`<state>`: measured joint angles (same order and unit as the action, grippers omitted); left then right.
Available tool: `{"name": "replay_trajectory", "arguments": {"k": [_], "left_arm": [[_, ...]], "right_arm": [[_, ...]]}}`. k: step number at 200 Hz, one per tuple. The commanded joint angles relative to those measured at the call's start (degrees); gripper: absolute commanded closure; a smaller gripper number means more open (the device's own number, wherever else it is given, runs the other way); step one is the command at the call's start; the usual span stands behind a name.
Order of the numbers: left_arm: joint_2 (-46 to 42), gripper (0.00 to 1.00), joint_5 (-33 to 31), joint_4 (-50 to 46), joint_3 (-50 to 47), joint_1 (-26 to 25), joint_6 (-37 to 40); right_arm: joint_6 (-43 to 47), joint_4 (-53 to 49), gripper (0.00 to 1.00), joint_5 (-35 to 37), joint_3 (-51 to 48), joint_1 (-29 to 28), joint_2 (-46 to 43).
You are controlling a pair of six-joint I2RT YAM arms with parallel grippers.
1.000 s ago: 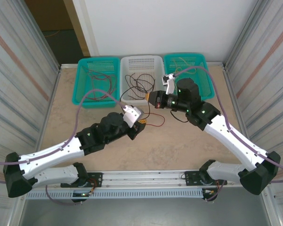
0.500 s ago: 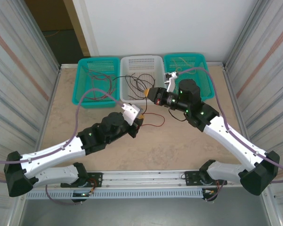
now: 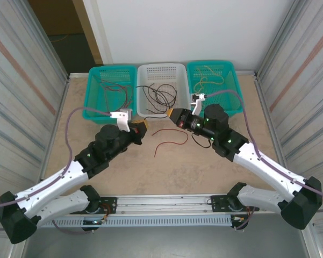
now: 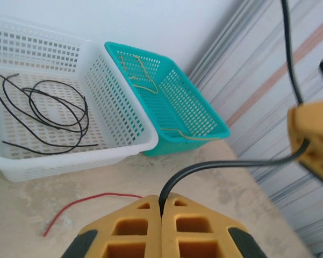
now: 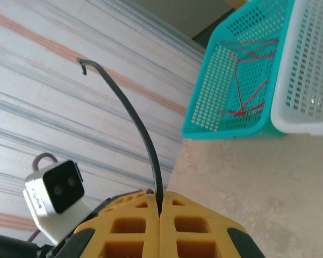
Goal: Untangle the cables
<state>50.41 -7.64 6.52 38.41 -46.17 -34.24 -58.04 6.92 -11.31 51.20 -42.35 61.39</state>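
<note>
Yellow padded fingers are pressed together on both arms, each pair pinching the same thin black cable [image 4: 225,164]. From the overhead view, the left gripper [image 3: 142,126] and right gripper [image 3: 172,113] sit near each other over the middle of the beige table [image 3: 204,172], just in front of 3 baskets along the far edge. The left teal basket [image 3: 112,69] holds red cables [image 3: 115,91], the white basket [image 3: 161,70] holds looped black cables [image 3: 161,95], and the right teal basket [image 3: 210,63] holds yellow cables [image 3: 207,80]. The strand between the grippers is hard to make out from above. The left wrist view makes it plain: the cable leaves the closed fingertips, bends right and reaches the other arm's yellow finger, while a loose red cable [image 4: 97,196] lies on the table below. The right wrist view adds the black cable's free end, arcing upward from the closed fingertips against a striped wall.
</note>
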Motion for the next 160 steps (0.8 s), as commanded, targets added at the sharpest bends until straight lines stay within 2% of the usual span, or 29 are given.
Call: {"name": "replay_trajectory", "arguments": {"k": [1,47,73,87,101,115,132,160], "left_arm": [[-0.89,1.00,0.17,4.72,-1.76,1.08,-10.19],[-0.62,1.00,-1.95,5.60,-3.74,1.08,-17.65],[-2.03,1.00,-5.07,5.34,-5.73,1.04,-22.37],[-2.34,1.00,-4.91,4.90,-5.58,1.07,-21.83],[-2.10,0.74,-3.28,3.45,-4.45,1.05,-19.46],[-2.14,0.59,-1.76,1.62,-3.46,1.08,-17.19],[-2.88,0.45,-2.31,-4.54,-0.99,1.07,-14.50],[-5.31,0.33,-6.35,-18.65,5.32,1.05,-7.48]], "right_arm": [[-2.34,4.68,1.00,3.21,-0.40,-1.94,1.02],[-1.15,5.25,1.00,3.31,1.92,-3.05,4.91],[1.58,1.46,1.00,2.98,6.17,-2.28,7.37],[2.77,-1.16,1.00,2.04,9.10,-0.85,9.21],[3.40,-3.27,1.00,0.11,12.52,1.93,11.56],[4.01,-5.44,1.00,-3.29,16.92,5.62,14.41],[6.24,-8.85,1.00,-5.76,22.89,9.44,17.76],[8.24,-12.92,1.00,-9.73,32.09,15.16,23.85]]}}
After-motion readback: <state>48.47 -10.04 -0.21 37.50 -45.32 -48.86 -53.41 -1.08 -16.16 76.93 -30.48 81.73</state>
